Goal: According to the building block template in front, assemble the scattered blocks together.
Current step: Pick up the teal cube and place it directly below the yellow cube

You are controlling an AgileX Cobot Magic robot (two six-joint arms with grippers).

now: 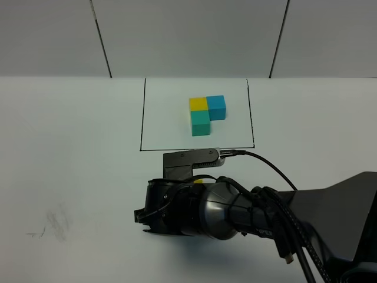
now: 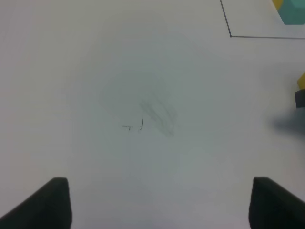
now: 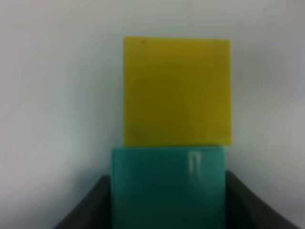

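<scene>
High view overlooks table (image 1: 70,177); wrist views close, downward

No readable text, label or number appears anywhere.

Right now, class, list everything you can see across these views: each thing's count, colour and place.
building block template: one; yellow, blue and teal-green cubes in an L inside a black outline; far side of table.
loose yellow cube: one; yellow; touching the loose teal-green cube.
loose teal-green cube: one; teal-green; between the right gripper's fingers.
pencil marks: a few; grey; table's left part.
table: one; white.
left gripper: one; black; open over the pencil marks.
right gripper: one; black; closed on the loose teal-green cube.
</scene>
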